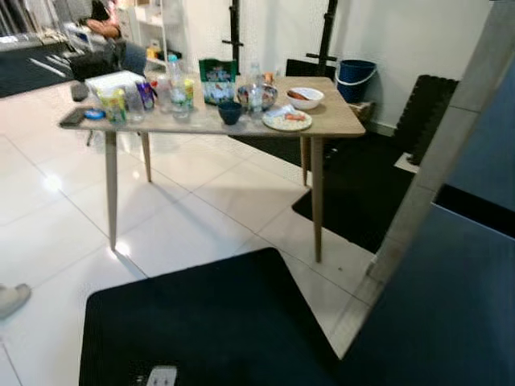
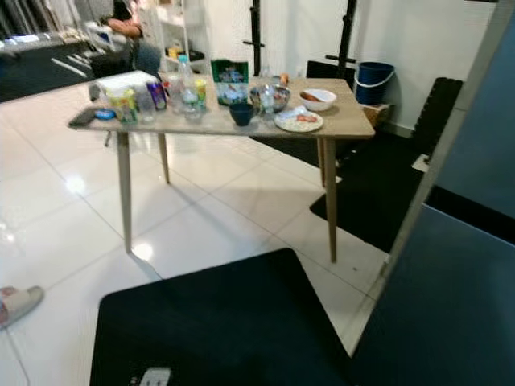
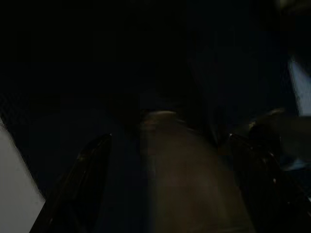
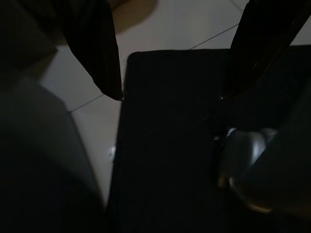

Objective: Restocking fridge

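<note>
Floor mat (image 4: 165, 145) beneath open right tool (image 4: 172, 92)

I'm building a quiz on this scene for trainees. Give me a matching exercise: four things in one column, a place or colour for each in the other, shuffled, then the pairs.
Things:
1. bucket
2. plate
3. mat
4. white bowl

Places or colours:
A. black, on the floor nearest the camera
B. blue, on the floor by the far wall
C. on the table, behind the plate
D. at the table's front edge, with food on it

Pairs: 1-B, 2-D, 3-A, 4-C
</note>
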{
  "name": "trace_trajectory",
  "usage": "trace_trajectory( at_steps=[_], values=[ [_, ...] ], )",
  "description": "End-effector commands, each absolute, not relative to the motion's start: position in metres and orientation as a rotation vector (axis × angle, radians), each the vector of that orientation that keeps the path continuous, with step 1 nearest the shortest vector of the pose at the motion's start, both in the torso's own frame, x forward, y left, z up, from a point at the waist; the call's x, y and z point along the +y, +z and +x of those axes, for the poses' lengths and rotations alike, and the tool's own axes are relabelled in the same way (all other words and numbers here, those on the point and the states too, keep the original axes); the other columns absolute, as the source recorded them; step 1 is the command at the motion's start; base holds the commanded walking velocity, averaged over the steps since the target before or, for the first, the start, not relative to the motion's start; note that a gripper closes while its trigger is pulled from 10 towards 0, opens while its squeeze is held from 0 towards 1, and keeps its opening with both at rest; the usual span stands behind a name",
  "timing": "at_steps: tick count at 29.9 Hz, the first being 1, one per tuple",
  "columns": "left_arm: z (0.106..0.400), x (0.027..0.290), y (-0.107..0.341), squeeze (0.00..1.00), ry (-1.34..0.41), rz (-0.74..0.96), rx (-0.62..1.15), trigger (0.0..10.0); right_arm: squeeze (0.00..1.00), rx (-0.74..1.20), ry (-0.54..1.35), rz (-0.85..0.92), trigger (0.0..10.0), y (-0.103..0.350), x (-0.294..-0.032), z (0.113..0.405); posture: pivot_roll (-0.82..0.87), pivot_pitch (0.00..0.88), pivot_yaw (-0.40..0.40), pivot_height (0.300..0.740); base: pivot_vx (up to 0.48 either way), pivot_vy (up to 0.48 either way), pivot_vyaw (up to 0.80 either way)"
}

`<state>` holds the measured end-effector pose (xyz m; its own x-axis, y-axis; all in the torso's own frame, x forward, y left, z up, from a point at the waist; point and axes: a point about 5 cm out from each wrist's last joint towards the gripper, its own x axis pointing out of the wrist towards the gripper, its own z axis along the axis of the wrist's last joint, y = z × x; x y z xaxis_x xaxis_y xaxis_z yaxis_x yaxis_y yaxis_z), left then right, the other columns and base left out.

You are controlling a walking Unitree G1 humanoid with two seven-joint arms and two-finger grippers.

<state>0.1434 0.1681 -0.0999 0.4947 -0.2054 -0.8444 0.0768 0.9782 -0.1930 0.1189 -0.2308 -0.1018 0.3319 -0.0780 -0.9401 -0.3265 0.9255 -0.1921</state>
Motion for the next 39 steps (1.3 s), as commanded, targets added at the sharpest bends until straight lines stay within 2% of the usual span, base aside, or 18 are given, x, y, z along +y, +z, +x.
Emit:
trace_trajectory(
  at_steps=[1,39],
  values=[
    [0.1327,0.1721,-0.1035,0.0,-0.16,-0.133,1.074,10.0,0.0,1.204,0.189,-0.366,10.0,-0.1014,-0.2214,0.1265,-0.02,0.0,-0.012,0.74,0.341,0.0,0.0],
    [0.1259,0.173,-0.1056,0.0,-0.178,-0.112,1.099,10.0,0.0,1.222,0.191,-0.335,10.0,-0.1048,-0.2147,0.1199,-0.02,0.0,-0.001,0.74,0.338,0.0,0.0]
  ],
)
